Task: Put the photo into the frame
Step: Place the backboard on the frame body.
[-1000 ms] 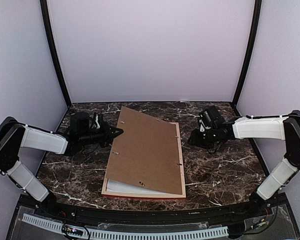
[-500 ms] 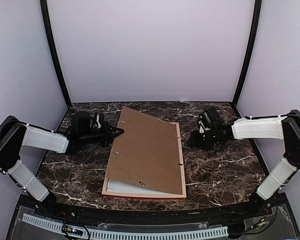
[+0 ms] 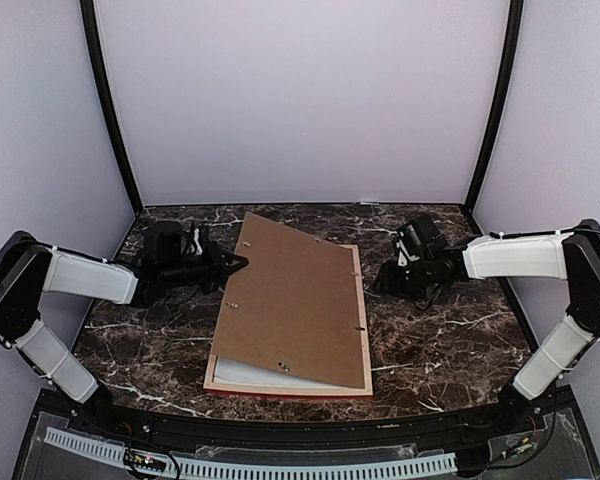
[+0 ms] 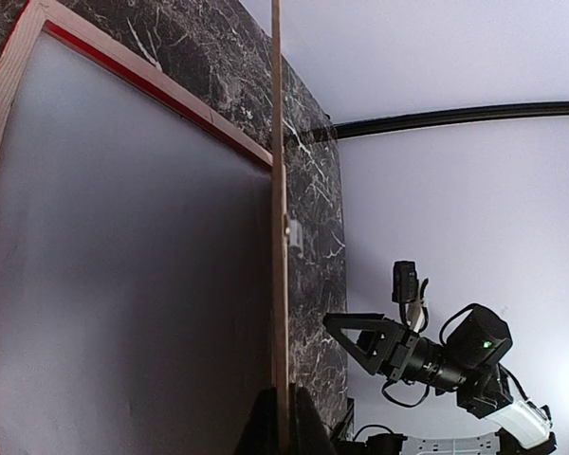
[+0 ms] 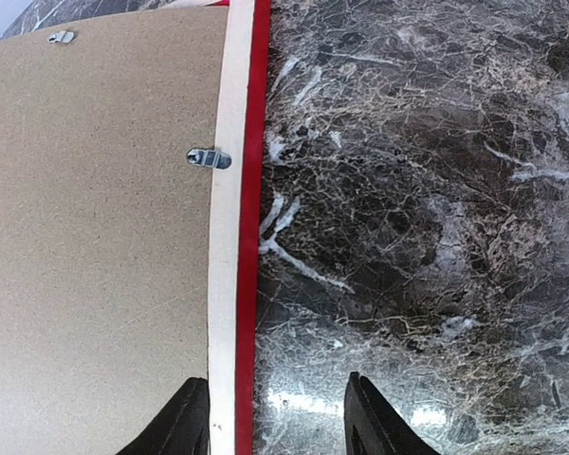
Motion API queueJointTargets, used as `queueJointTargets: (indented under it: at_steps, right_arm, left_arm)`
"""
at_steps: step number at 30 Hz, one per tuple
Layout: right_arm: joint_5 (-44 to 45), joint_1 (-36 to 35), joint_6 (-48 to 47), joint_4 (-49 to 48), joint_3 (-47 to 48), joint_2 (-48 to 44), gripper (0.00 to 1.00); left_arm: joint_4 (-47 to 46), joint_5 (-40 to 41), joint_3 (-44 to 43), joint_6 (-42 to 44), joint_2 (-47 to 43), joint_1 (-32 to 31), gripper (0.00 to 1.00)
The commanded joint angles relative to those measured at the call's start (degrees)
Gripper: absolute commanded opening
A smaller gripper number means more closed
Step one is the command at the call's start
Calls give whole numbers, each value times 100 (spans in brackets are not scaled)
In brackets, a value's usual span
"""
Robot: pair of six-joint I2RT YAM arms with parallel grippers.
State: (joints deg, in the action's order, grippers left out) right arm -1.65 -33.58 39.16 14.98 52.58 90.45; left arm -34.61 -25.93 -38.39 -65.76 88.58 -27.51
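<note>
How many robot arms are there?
2. The left arm comes in from the left, left gripper pinching the brown board's edge. The right arm comes in from the right, right gripper open by the frame. None look hidden.

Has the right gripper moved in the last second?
No: the right gripper has stayed in the same spot in the top view, near the frame's right rail.

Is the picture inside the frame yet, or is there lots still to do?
Done so far: the frame lies face down. In hand: the left fingers pinch the brown backing board, tilted up on that side; the right fingers are open by the right rail. A pale sheet lies inside, but I can't tell if it's the photo. Left: lay the board flat and fasten it.
</note>
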Motion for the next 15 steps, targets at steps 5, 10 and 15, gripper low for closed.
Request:
queueJointTargets:
  at_steps: [5, 10, 15]
  right_arm:
    - [57, 32, -160, -71, 27, 17, 52]
    - [77, 33, -197, -41, 70, 20, 58]
    - [116, 33, -220, -6, 95, 0, 63]
  left_arm:
    - [267, 70, -259, 334, -218, 88, 0]
    - [366, 33, -340, 394, -147, 101, 0]
    - [418, 23, -366, 411, -94, 105, 0]
